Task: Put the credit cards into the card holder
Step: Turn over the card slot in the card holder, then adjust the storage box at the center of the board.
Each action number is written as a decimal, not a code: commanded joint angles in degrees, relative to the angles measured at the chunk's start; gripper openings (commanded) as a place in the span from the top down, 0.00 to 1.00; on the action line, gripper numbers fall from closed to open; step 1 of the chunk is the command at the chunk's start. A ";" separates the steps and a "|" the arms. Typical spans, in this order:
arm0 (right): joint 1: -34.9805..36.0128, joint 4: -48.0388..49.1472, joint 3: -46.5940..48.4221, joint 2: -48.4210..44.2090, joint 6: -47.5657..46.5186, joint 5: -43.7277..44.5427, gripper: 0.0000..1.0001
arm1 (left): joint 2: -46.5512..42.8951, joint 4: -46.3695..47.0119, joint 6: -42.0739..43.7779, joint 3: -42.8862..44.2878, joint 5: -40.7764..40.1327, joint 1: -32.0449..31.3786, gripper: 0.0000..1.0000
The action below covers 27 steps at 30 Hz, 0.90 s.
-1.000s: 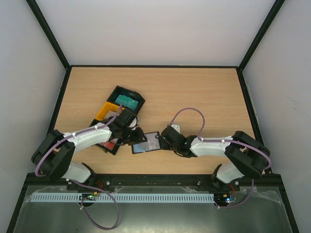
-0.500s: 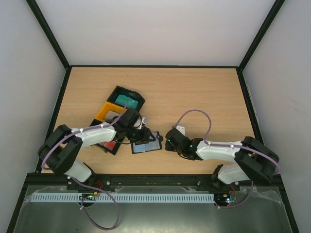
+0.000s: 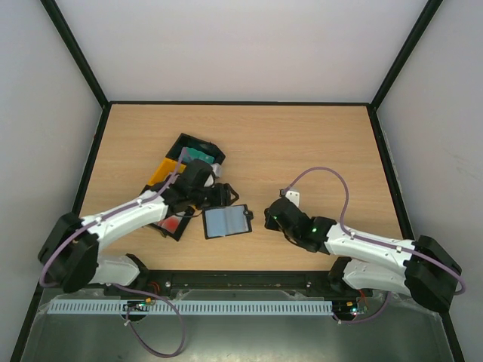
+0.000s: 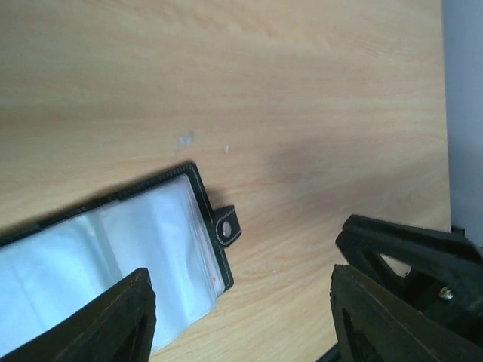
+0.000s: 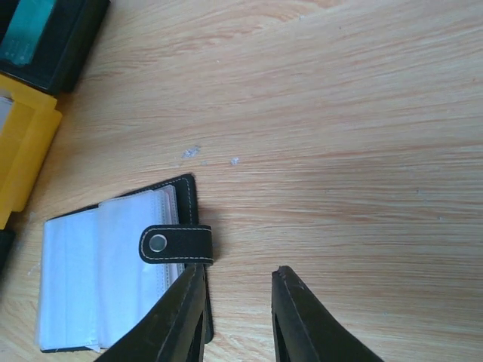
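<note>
The card holder lies open on the table, its clear sleeves facing up and its clasp strap pointing right. It also shows in the left wrist view. My left gripper is open and empty, just above the holder's far edge; in its own view the jaws are spread wide. My right gripper is open and empty, a little right of the strap. A teal card lies in the far black tray. A red card lies in the near black tray.
A row of trays stands left of the holder: a black tray, a yellow tray and a near black tray, partly under my left arm. Bare wood lies to the right and far side.
My right gripper has drawn back to the right, off the holder. My left gripper has moved up and away from the holder's left edge. The holder now lies open with its sleeves showing.
</note>
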 commanded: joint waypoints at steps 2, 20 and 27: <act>0.38 -4.09 2.92 -2.74 -1.91 2.43 0.74 | -6.27 -9.11 1.47 3.17 -14.27 -0.01 0.32; 0.36 -1.61 3.36 -1.62 -4.34 -6.06 0.70 | -15.32 -15.27 -6.46 -11.87 -8.88 4.12 0.34; 0.36 -0.45 4.71 2.19 -6.05 -7.24 0.70 | -20.83 -17.62 -5.18 -17.54 -8.75 11.88 0.34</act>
